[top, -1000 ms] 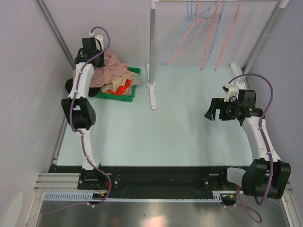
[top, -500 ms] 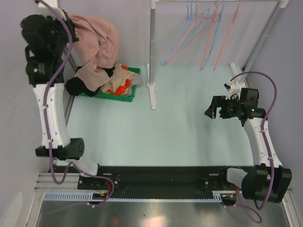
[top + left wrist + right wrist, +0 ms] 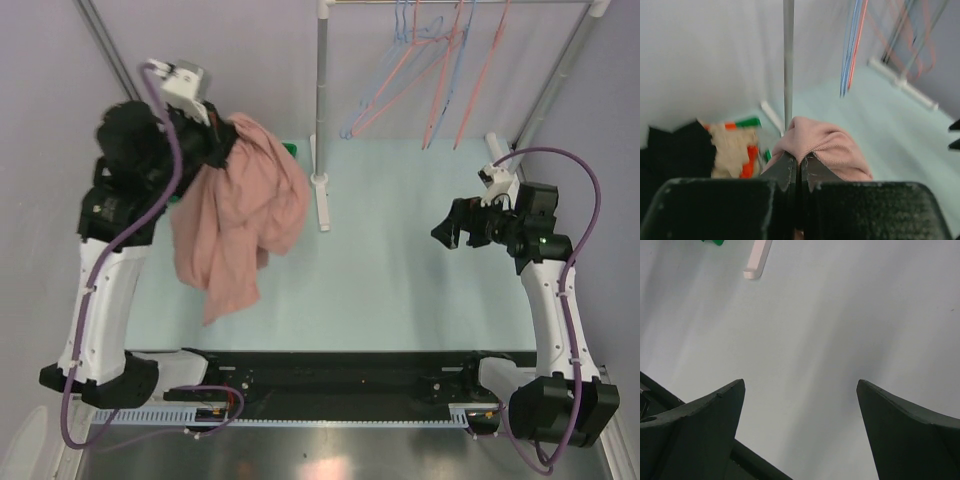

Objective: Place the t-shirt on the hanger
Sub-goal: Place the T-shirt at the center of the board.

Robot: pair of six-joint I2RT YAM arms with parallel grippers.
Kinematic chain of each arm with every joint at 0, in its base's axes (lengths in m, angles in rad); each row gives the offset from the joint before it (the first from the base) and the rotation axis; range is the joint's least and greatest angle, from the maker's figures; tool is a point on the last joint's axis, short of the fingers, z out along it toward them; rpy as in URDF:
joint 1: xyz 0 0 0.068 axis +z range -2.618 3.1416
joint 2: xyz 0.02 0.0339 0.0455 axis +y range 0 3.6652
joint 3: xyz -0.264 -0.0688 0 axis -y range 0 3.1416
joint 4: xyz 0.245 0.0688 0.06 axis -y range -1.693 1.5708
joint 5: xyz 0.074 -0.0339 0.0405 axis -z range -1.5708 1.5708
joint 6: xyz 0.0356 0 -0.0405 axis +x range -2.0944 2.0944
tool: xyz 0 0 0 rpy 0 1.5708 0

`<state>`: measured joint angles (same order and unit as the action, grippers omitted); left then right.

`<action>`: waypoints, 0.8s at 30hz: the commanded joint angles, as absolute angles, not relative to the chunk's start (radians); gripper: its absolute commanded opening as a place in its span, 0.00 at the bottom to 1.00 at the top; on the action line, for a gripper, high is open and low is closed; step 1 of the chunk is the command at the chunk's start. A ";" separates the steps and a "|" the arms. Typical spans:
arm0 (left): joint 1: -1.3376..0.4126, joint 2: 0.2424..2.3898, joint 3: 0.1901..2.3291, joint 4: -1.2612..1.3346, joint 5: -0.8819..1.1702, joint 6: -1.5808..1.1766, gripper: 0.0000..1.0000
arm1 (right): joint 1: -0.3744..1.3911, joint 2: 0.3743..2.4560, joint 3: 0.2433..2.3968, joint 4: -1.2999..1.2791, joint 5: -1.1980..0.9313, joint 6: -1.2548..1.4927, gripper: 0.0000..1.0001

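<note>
T-shirt [image 3: 240,215] hanging from left hand [image 3: 218,146], near post [image 3: 322,120]

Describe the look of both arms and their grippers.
Both the left arm and right arm have white links between bulky black joints, with a purple cable looping along each. The left gripper and right gripper have black, wedge-shaped fingers.

A robot lab test cell: bare lilac walls [image 3: 45,120], pale tabletop [image 3: 400,300] on aluminium rails [image 3: 105,385], small clothes rack [image 3: 322,110].
</note>
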<state>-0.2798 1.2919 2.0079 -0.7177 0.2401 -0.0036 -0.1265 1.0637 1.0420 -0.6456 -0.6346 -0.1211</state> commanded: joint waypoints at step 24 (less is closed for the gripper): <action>-0.778 1.545 1.377 -0.251 -0.124 -0.247 0.01 | 0.027 1.032 1.080 -0.637 -0.509 -0.273 1.00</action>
